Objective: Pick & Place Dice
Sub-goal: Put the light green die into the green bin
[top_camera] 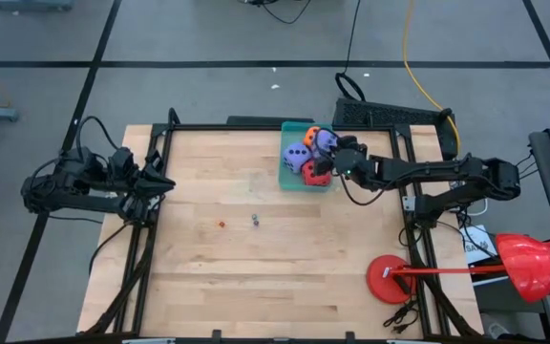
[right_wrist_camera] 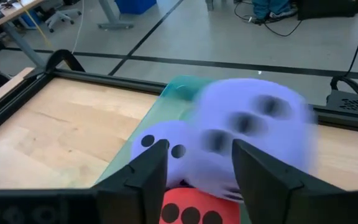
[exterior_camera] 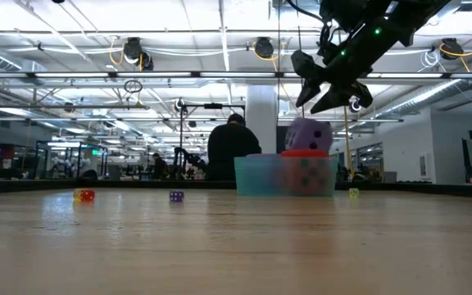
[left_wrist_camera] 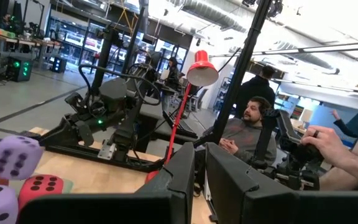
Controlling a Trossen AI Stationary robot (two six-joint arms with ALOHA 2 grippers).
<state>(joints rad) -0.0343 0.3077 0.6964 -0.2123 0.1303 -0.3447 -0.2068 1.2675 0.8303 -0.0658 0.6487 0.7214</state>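
Our right gripper (top_camera: 337,159) hangs with parted fingers above the teal plastic tray (top_camera: 287,179), a soft lavender die (right_wrist_camera: 253,140) dropping onto the piled dice, while our left gripper (top_camera: 160,182) waits closed at the worktop's left edge.

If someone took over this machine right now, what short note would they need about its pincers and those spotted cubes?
Right pincer: open above the teal plastic tray, a blurred lavender-purple soft cube just beyond its fingers, seemingly dropping free.
Left pincer: shut, empty, waiting at the table's left edge.
Cubes: the other lavender-purple cube, the red cube and the orange cube are piled in the tray.
Done: all four soft cubes appear to be at the tray.
Left: confirm the last one settles inside, then draw the right arm back. Several tiny dice remain on the wooden table.
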